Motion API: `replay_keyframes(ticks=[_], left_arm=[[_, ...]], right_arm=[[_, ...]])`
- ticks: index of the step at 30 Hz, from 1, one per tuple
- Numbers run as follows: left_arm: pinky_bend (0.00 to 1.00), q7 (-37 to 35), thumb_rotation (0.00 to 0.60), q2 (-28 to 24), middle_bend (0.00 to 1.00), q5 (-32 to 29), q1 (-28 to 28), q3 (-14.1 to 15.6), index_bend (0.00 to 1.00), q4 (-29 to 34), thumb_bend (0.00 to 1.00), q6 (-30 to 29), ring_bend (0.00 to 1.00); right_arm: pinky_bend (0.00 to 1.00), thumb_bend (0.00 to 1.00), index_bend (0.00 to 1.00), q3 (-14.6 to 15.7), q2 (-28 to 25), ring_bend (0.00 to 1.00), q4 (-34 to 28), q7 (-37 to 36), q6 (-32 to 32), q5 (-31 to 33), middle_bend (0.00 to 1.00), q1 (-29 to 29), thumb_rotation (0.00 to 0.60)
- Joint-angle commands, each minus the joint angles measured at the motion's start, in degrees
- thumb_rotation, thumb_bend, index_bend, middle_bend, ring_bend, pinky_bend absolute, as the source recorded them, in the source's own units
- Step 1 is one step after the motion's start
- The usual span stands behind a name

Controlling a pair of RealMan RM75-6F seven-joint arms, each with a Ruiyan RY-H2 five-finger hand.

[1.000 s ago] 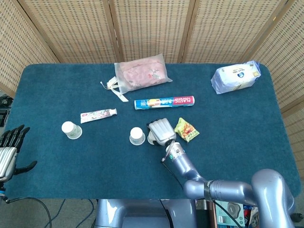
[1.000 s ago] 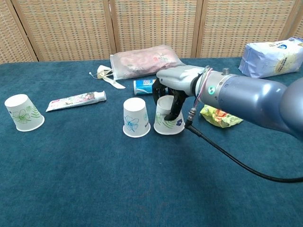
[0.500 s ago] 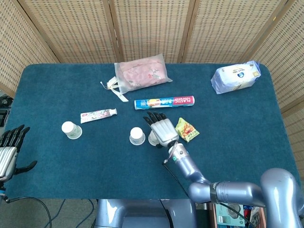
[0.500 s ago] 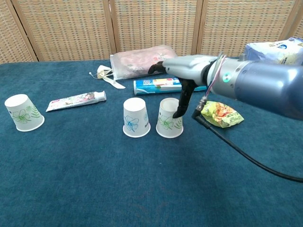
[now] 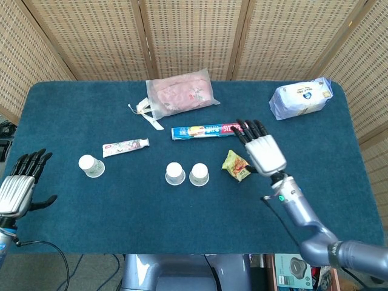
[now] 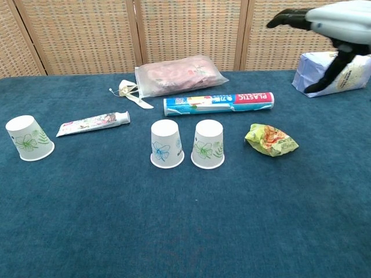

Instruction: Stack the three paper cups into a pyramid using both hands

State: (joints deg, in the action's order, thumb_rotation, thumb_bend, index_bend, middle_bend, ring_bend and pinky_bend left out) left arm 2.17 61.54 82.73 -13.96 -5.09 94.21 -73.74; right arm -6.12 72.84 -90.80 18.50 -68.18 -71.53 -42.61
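Note:
Two upside-down paper cups stand side by side mid-table: one with a blue flower (image 5: 175, 173) (image 6: 166, 144) and one with a green print (image 5: 199, 174) (image 6: 208, 144). A third cup (image 5: 91, 165) (image 6: 28, 138) sits apart at the left, also bottom up. My right hand (image 5: 260, 148) (image 6: 331, 25) hovers open, raised to the right of the pair, fingers spread, holding nothing. At the table's left edge my left hand (image 5: 19, 187) is open, well clear of the third cup; the chest view does not show it.
A toothpaste tube (image 5: 125, 146), a plastic wrap box (image 5: 209, 130), a pink pouch (image 5: 182, 93), a yellow-green snack packet (image 5: 237, 165) beside the right hand, and a white tissue pack (image 5: 301, 98) at the back right lie on the blue table (image 5: 109, 224).
My right hand let go of the green-print cup, rose and swung away to the right. The cup stays beside the blue-flower cup. The left hand shifted slightly inward.

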Motion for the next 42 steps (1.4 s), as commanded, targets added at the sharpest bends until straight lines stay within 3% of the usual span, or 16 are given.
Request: replay_keyframes(ticks=[1,9,19,30,42], left_arm=[[0.00,-0.6,0.600,2.2,0.00,-0.8,-3.9,-1.6,0.00,-3.8,0.23,4.7,0.00],[0.00,-4.0,0.600,6.3,0.00,-5.3,-10.7,-2.6,0.00,-10.7,0.23,16.8,0.00],[0.05,-4.3,0.600,11.2,0.00,-11.1,-14.2,-3.5,0.02,-17.5,0.23,22.9,0.00],[0.22,-9.8,0.600,17.5,0.18,-11.7,-15.5,-3.5,0.20,-25.2,0.23,24.2,0.14],[0.30,-9.1,0.600,20.1,0.36,-10.8,-16.5,-3.6,0.37,-27.6,0.23,22.1,0.27]], right_arm=[[0.11,0.05,0.00,5.4,-3.8,0.02,8.5,-12.2,-9.8,-10.1,0.05,9.2,0.600],[0.09,0.05,0.00,8.1,-3.0,0.02,10.8,-17.7,-20.2,-13.9,0.06,18.8,0.600],[0.05,0.04,0.00,9.2,-0.2,0.02,13.2,-21.4,-26.9,-15.4,0.07,26.8,0.600],[0.05,0.04,0.00,6.5,-0.9,0.02,13.0,-22.8,-25.6,-15.6,0.08,28.4,0.600],[0.05,0.04,0.00,5.0,-0.2,0.03,13.4,-22.0,-24.3,-17.3,0.10,29.2,0.600]])
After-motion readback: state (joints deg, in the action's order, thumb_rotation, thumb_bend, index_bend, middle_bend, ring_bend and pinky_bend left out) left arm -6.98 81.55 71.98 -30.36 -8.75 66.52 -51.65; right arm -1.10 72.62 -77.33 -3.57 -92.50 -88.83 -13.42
